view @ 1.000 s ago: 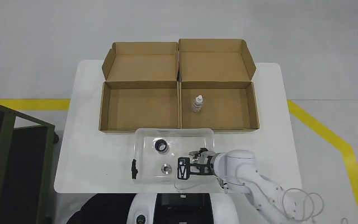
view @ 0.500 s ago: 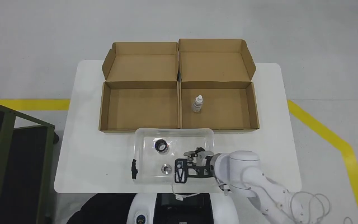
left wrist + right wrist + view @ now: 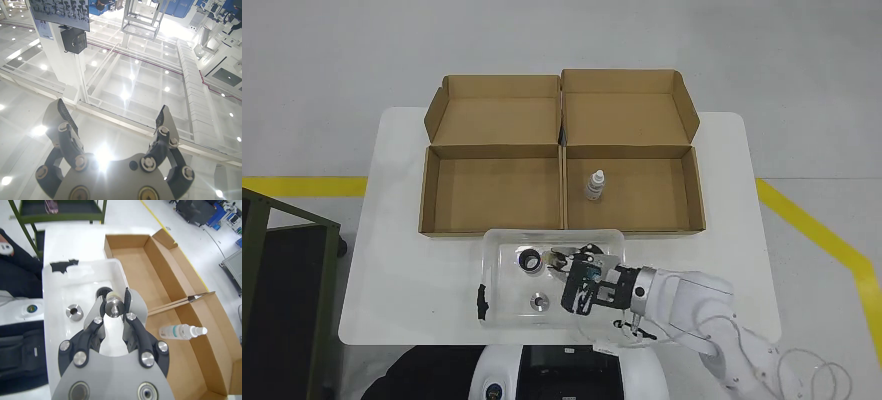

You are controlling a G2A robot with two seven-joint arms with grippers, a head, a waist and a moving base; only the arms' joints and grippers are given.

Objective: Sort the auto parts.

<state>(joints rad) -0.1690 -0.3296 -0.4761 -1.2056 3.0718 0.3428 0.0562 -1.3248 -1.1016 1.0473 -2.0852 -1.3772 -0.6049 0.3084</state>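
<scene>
My right gripper [image 3: 113, 300] is shut on a small silver cylindrical part [image 3: 114, 308] with a stub on its end. It holds the part over the clear tray [image 3: 56, 279]. In the top view this gripper [image 3: 564, 260] hangs over the tray's [image 3: 552, 233] middle, near the black ring [image 3: 530, 261]. A silver bushing [image 3: 74, 312] and the black ring [image 3: 101, 291] lie in the tray. My left gripper [image 3: 113, 111] points up at the ceiling, open, with nothing between its fingers.
Two open cardboard boxes stand side by side behind the tray, the left box [image 3: 492, 190] and the right box [image 3: 662, 200]. A white spray bottle [image 3: 595, 184] stands in the right one. A black scrap [image 3: 481, 300] sticks to the tray's left rim.
My right gripper has risen and moved from the tray's right end toward its middle, swinging its fingers toward the black ring.
</scene>
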